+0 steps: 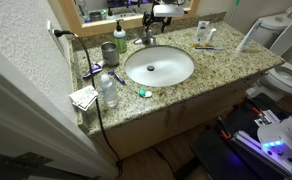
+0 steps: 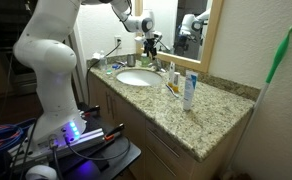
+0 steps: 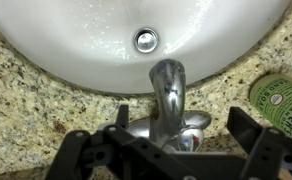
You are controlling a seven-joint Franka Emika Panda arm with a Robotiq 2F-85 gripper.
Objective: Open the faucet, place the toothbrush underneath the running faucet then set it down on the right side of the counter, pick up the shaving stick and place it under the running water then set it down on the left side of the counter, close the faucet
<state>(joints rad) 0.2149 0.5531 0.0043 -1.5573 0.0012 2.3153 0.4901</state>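
Speckled granite counter ringed the white basin, its bowl bare around the drain. A green bottle of hand soap sat at 3 o'clock in the wrist view. Only the exterior views caught the upright white tube, perhaps toothpaste. The gripper gaped wide, holding nothing. Its fingers stood at 9 and 3 o'clock of the faucet, which rose between them.

The bulky white arm has smooth, rounded segments; its black metal gripper has angular, linked fingers.
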